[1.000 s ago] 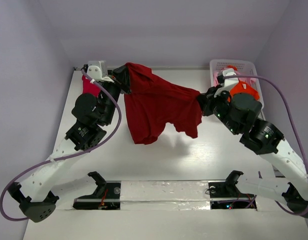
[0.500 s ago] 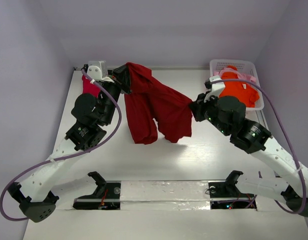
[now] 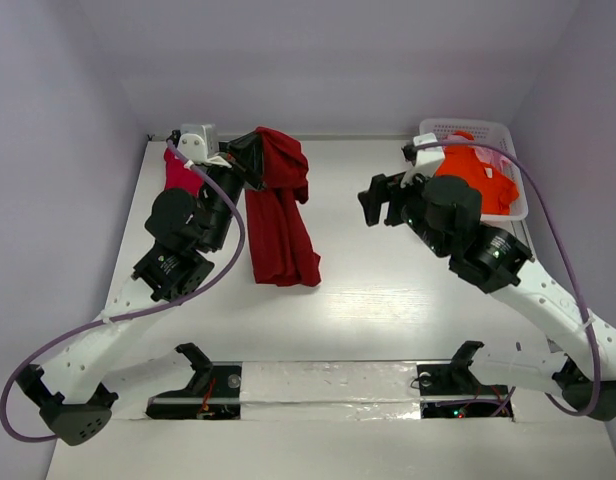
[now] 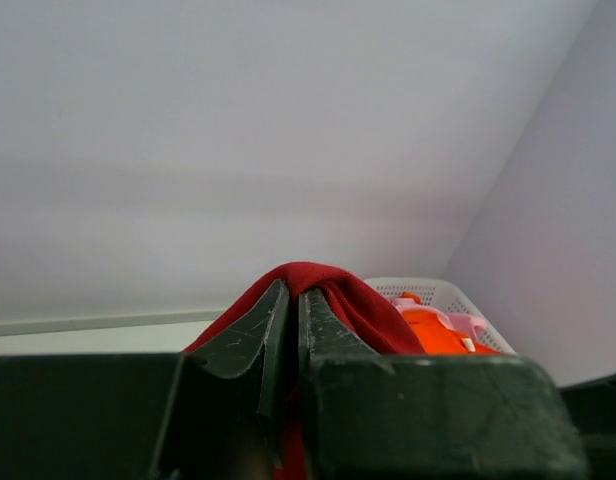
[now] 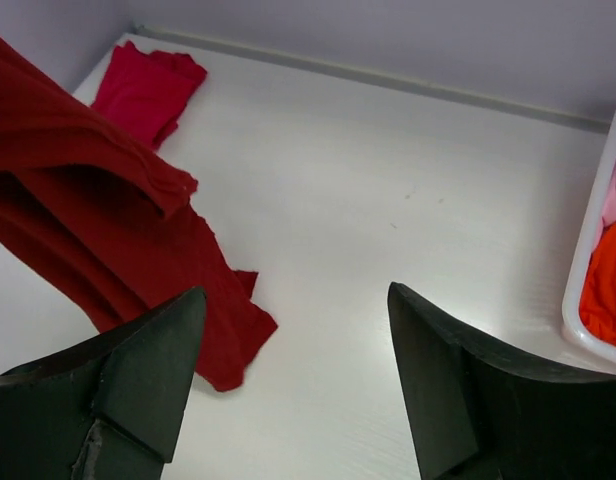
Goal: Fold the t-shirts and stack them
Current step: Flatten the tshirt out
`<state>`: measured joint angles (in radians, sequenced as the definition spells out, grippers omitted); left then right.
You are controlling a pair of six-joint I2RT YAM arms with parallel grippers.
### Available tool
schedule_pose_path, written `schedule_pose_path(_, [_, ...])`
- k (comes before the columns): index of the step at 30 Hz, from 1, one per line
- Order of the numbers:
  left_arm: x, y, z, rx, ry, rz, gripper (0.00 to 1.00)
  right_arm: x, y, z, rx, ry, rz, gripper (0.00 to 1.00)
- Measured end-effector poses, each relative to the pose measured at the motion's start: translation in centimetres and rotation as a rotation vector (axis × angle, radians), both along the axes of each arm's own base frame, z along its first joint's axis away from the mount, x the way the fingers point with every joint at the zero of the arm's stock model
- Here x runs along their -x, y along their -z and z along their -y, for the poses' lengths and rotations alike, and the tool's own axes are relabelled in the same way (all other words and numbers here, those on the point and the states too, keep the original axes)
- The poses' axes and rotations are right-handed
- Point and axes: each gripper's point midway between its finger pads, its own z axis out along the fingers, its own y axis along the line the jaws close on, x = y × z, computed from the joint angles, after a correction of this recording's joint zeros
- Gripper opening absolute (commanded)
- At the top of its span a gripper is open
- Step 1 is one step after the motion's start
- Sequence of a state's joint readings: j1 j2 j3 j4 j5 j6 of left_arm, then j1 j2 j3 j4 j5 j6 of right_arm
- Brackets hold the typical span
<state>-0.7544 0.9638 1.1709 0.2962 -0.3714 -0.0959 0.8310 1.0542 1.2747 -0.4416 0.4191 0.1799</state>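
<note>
A large dark red t-shirt (image 3: 278, 215) hangs from my left gripper (image 3: 254, 160), which is shut on its upper edge at the back left; its lower end trails on the table. In the left wrist view the cloth (image 4: 333, 290) drapes over the closed fingers. My right gripper (image 3: 373, 200) stands open and empty to the right of the shirt, apart from it. From the right wrist camera the shirt (image 5: 98, 230) lies left of the spread fingertips (image 5: 178, 320). A crimson-pink t-shirt (image 3: 180, 175) lies folded at the far left. An orange t-shirt (image 3: 475, 178) and a pale pink one (image 3: 500, 158) sit in the basket.
The white lattice basket (image 3: 508, 135) stands at the back right, behind my right arm. Walls close the table at the back and both sides. The arm bases and a taped strip (image 3: 328, 385) run along the near edge.
My right gripper has opened and let go of the dark red shirt, then moved slightly to the left. The shirt, once stretched between both grippers, has swung left and hangs from the left gripper alone.
</note>
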Motion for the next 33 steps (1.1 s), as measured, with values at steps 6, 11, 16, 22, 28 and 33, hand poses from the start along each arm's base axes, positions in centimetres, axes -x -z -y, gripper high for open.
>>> schedule_pose_path(6, [0.2,-0.2,0.7,0.011,0.041,0.007,0.00,-1.2,-4.5,-2.6,-0.053,-0.058,0.066,0.75])
schedule_pose_path(11, [0.2,0.0,1.5,0.010,0.078,0.005,0.00,-3.1,-6.1,-6.7,-0.075,-0.150,0.089,0.71])
schedule_pose_path(16, [0.2,0.6,2.2,0.000,0.107,-0.001,0.00,-4.1,-5.3,-10.3,-0.072,-0.243,0.064,0.70])
schedule_pose_path(22, [0.2,0.7,2.3,-0.001,0.113,0.000,0.00,-4.0,-6.0,-11.2,-0.085,-0.284,0.069,0.69])
schedule_pose_path(28, [0.2,0.8,2.7,-0.003,0.128,0.007,0.00,-3.1,-10.4,-10.7,-0.131,-0.300,0.131,0.68])
schedule_pose_path(33, [-0.2,1.4,3.1,-0.014,0.126,-0.007,0.00,-1.7,-14.3,-9.0,-0.181,-0.298,0.203,0.69])
